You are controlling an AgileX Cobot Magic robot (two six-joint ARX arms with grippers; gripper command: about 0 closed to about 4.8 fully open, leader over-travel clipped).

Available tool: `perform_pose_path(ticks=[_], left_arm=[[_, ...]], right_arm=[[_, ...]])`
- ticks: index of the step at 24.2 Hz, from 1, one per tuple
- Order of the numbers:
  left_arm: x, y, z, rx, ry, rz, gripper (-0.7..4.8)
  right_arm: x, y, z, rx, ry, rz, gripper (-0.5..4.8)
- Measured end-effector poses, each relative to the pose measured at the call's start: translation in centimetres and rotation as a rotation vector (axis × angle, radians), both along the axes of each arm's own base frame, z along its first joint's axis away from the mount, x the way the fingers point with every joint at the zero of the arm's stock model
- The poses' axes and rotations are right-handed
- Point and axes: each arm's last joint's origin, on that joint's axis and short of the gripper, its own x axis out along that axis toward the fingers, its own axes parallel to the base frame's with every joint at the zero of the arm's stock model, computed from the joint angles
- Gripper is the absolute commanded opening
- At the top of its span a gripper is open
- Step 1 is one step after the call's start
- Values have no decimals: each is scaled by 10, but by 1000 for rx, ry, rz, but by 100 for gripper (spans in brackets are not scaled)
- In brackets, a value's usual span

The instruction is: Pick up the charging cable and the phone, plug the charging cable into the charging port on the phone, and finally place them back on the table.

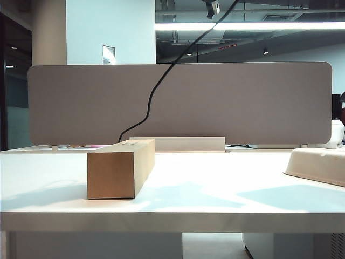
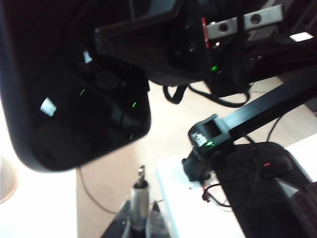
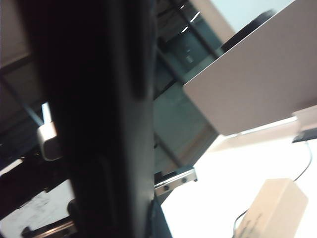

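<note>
My left gripper point(image 2: 141, 222) is shut on the silvery-grey plug point(image 2: 140, 194) of the charging cable, and the plug's tip points up at the phone point(image 2: 74, 104). The phone is glossy black with a rounded corner and hangs a short gap above the plug. In the right wrist view the phone point(image 3: 99, 124) fills most of the picture as a dark slab, with my right gripper point(image 3: 141, 225) shut on it. In the exterior view the black charging cable point(image 1: 153, 89) hangs from the top edge down to the table point(image 1: 215, 189). Both grippers are above that view.
A brown cardboard box point(image 1: 119, 167) stands on the table at the left of middle. An off-white rounded stand point(image 1: 318, 164) lies at the right edge. The grey divider panel point(image 1: 242, 102) closes the back. The right arm's black links point(image 2: 257, 114) cross the left wrist view.
</note>
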Motion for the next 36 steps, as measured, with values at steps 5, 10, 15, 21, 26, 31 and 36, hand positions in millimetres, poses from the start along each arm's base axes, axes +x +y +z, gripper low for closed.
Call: perform_pose_path(ticks=[5,10,15,21,26,31,36], left_arm=[[-1,0,1,-27,22,-34,-6],[-2,1,0,-32,49,-54,-6],[-2,1,1,-43,53,-65,-6],[-1,-10,-8,-26,90,-72,-6],[0,-8,-7,-29,124,-81,-6],[0,-8,-7,-26,142,-81,-6],[0,-7,-7,-24,145,-80,-6]], right_arm=[[-1,1,1,55,54,76,-5],[-4,1,6,95,31,99,-5],[-4,1,6,102,38,102,-5],[-4,1,6,98,38,108,-5],[-4,2,5,82,46,119,-5],[-2,2,2,65,69,115,-5],[-2,2,2,65,68,114,-5]])
